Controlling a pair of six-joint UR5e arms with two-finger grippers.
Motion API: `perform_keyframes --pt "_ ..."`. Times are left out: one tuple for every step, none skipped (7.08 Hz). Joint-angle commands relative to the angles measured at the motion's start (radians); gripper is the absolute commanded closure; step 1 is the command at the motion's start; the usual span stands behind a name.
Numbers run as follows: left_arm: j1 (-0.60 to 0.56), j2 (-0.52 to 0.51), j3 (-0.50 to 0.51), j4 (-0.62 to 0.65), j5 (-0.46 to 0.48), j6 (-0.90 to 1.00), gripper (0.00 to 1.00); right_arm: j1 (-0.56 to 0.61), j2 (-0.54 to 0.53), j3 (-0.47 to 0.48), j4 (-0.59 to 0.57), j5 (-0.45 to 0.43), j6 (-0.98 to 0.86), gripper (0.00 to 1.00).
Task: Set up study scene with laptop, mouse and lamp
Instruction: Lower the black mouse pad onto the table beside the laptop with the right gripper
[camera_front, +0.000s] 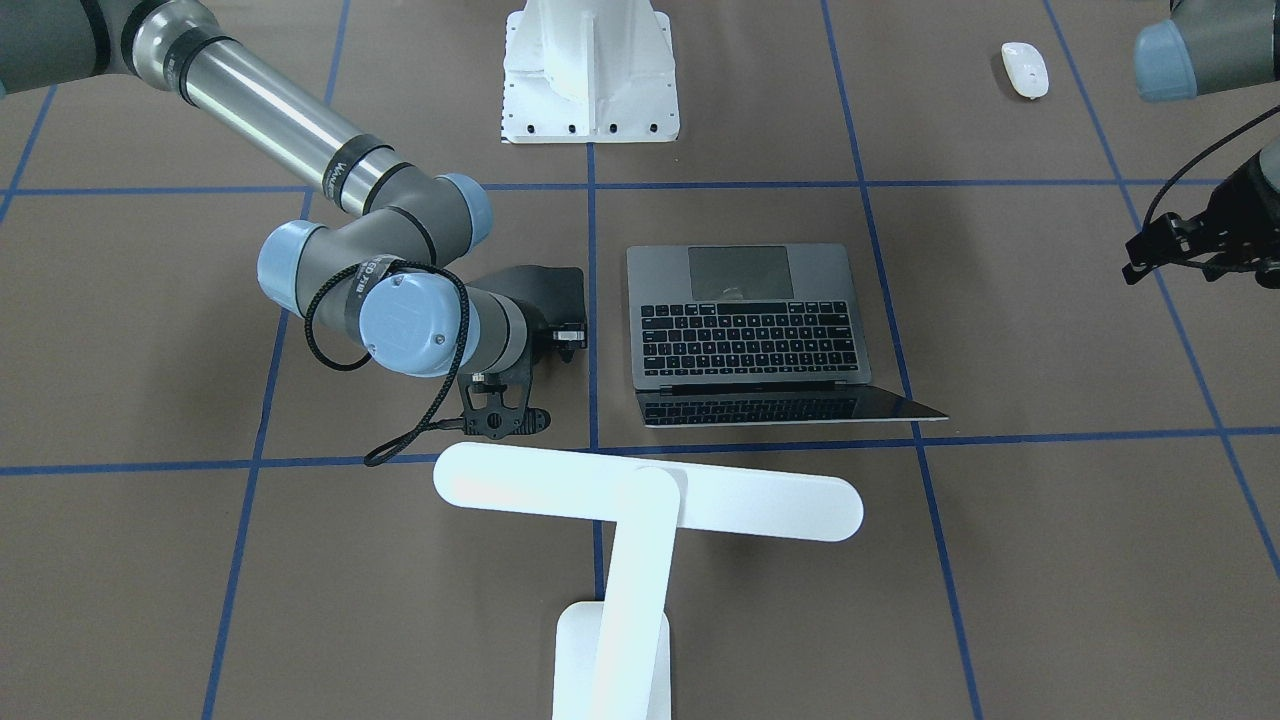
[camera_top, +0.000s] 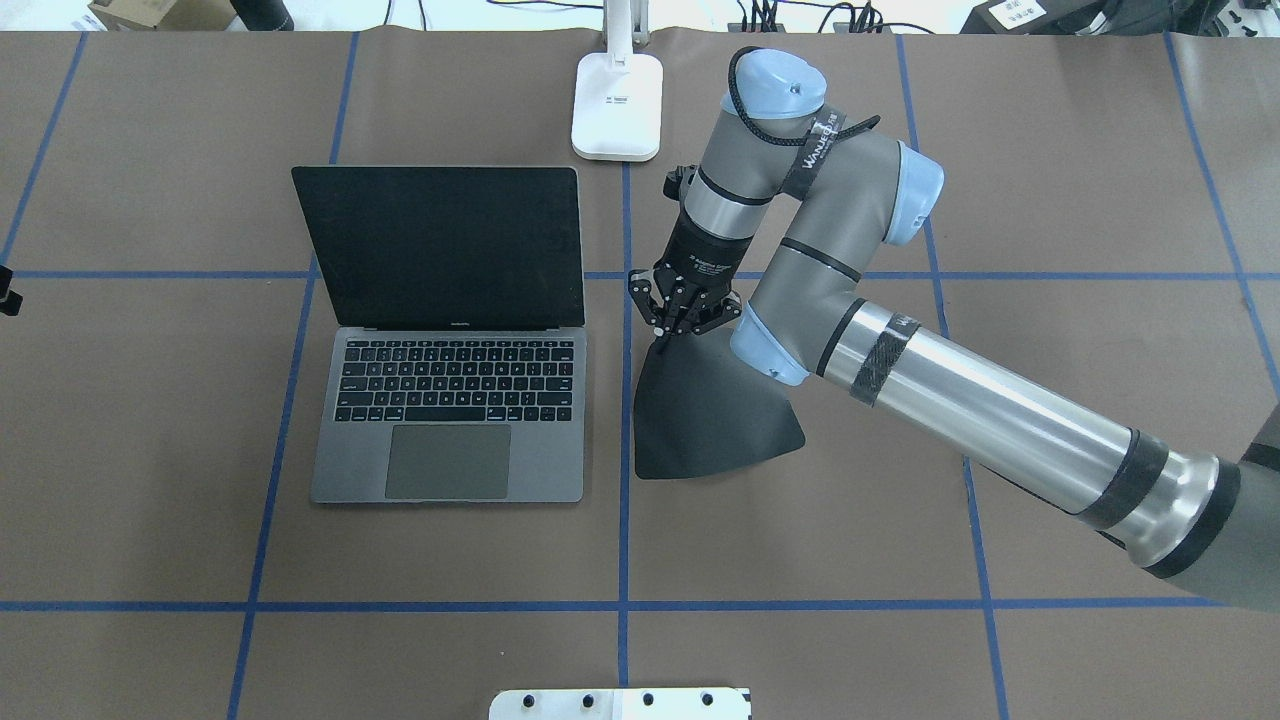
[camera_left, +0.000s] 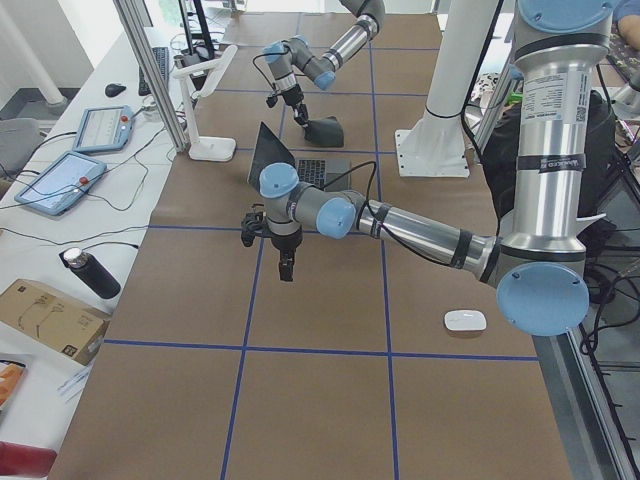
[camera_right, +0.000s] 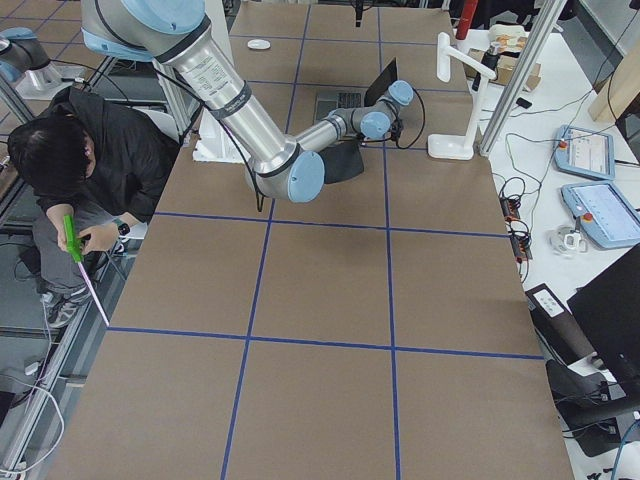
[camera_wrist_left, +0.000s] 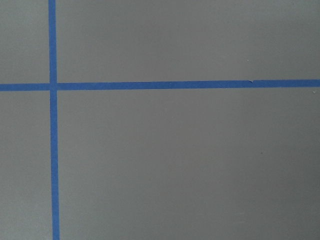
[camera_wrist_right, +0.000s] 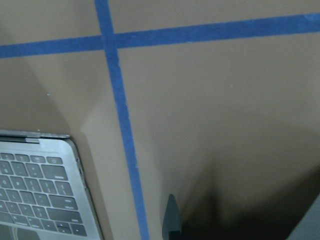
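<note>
Off to the left of the slim grey metal laptop, and well apart from it, the small smooth white oval mouse lies by itself on the brown paper-covered table marked with blue tape lines. It sits closer to the robot's side than the laptop does. The left gripper also hangs to the laptop's left, over bare paper and touching nothing. I cannot tell whether its fingers are spread or pressed together, and its wrist camera shows only paper and tape.

The laptop stands open and square to the grid. Its dark glossy screen is tilted back, and its black keys and large grey trackpad face the robot.

Just behind the laptop's right rear corner stands the white T-shaped desk lamp, with its rectangular base on the table and its long round-ended bar head raised crosswise above. On the robot's side of the laptop stands a white ribbed pedestal with bolt holes.

Just beside the laptop's right edge is a flat black pad. The right gripper has its fingers pressed together on the pad's far corner, pinching it. That corner is lifted, and the pad slopes down toward the robot.
</note>
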Motion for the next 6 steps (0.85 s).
perform_keyframes --pt "-0.001 0.0 0.001 -0.001 0.0 -0.001 0.0 -0.009 -0.001 -0.013 0.002 -0.003 0.004 1.0" --pt "0.001 -0.002 0.001 0.0 0.002 -0.001 0.0 -0.011 -0.021 -0.013 0.029 -0.003 0.004 1.0" --pt "0.001 -0.003 0.001 0.0 0.0 -0.001 0.0 -0.009 -0.042 -0.013 0.058 -0.003 0.004 1.0" --pt "0.001 -0.003 0.001 -0.001 0.0 -0.001 0.0 -0.009 -0.043 -0.013 0.058 -0.003 0.004 1.0" --pt "0.001 -0.003 0.001 0.0 0.0 -0.001 0.0 -0.009 -0.041 -0.011 0.058 -0.003 0.004 1.0" --pt "0.001 -0.003 0.003 0.0 0.0 -0.001 0.0 -0.009 -0.038 -0.011 0.06 -0.003 0.004 1.0"
